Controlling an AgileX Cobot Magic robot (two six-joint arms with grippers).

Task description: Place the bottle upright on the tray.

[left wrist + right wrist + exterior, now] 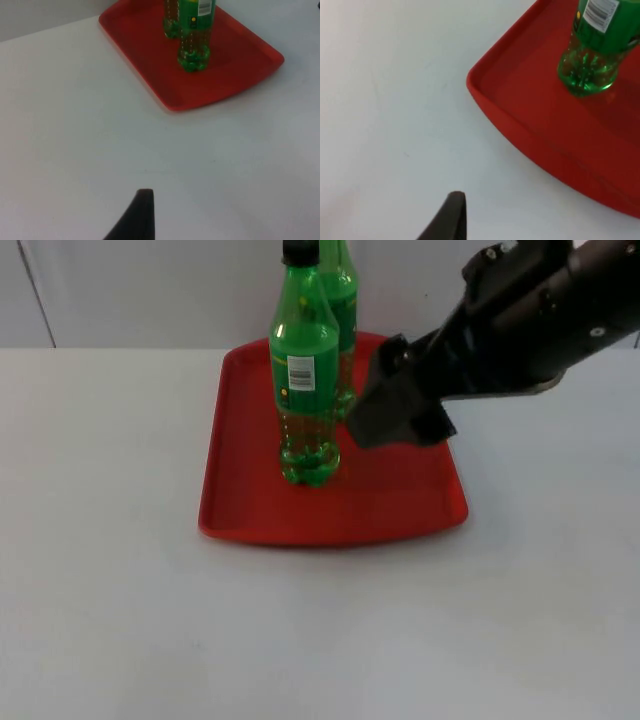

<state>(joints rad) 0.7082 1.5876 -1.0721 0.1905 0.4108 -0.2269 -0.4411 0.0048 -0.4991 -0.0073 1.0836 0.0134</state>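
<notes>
Two green bottles with black caps stand upright on the red tray (232, 502). The front bottle (305, 380) is near the tray's middle, and the rear bottle (341, 315) is close behind it. My right gripper (375, 425) hovers over bare table in front of the tray, clear of the front bottle, holding nothing. In the right wrist view the bottle's base (587, 70) rests on the tray floor (530, 110). My left gripper (139, 215) waits over bare table, well away from the tray (250, 75) and both bottles (194, 35).
White table surrounds the tray on the left, front and right. The grey partition wall (150, 290) rises right behind the tray.
</notes>
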